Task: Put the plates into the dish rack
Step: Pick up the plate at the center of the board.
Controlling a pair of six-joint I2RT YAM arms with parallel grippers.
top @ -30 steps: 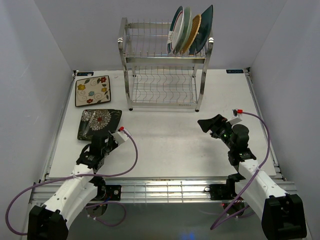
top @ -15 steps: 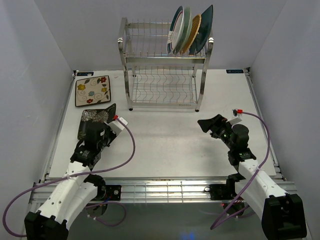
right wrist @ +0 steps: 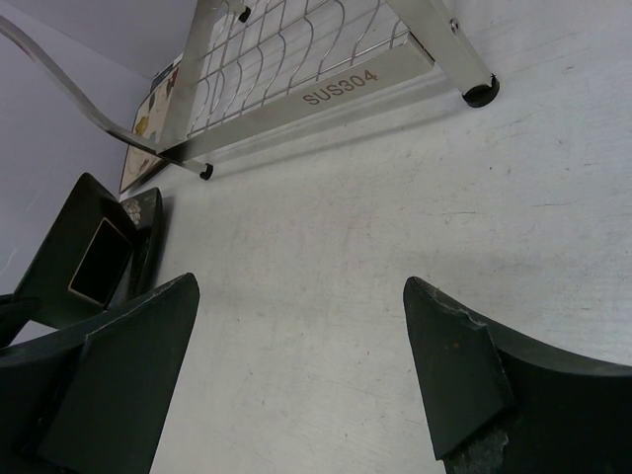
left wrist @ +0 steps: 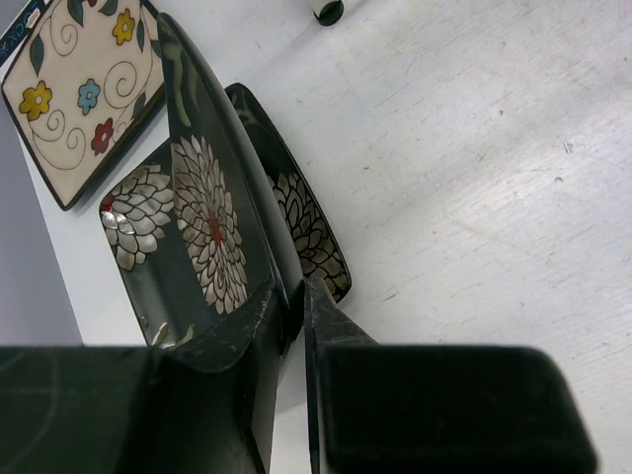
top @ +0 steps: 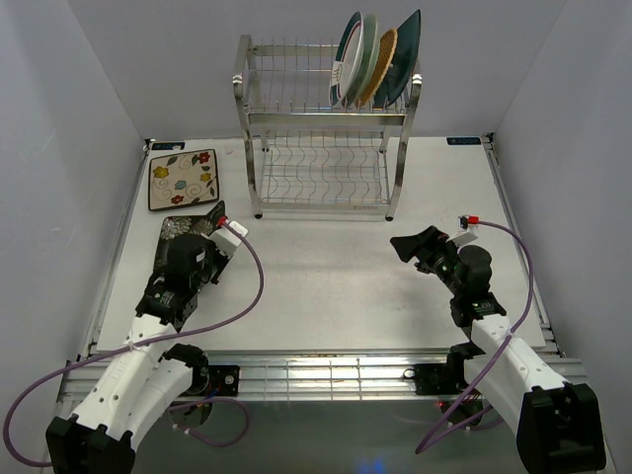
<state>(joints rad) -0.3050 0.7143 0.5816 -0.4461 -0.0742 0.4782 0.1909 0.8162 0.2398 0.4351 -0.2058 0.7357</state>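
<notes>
My left gripper (top: 204, 237) (left wrist: 288, 292) is shut on the rim of a dark floral plate (top: 190, 226) (left wrist: 202, 212), which stands tilted up on edge at the table's left. A second dark patterned plate (left wrist: 308, 237) shows just beyond it, lying on the table. The cream floral rectangular plate (top: 183, 180) (left wrist: 74, 94) lies flat behind them. The steel dish rack (top: 321, 118) (right wrist: 326, 84) stands at the back, with several plates (top: 373, 61) upright in the right of its top tier. My right gripper (top: 407, 244) (right wrist: 301, 296) hangs open over bare table.
The rack's lower tier (top: 321, 176) and the left part of its top tier hold nothing. Its black feet (right wrist: 481, 95) rest on the white table. A grey wall runs close along the left of the plates.
The left gripper has moved up, tipping the dark floral plate from flat to steeply tilted. The right arm has not moved.
</notes>
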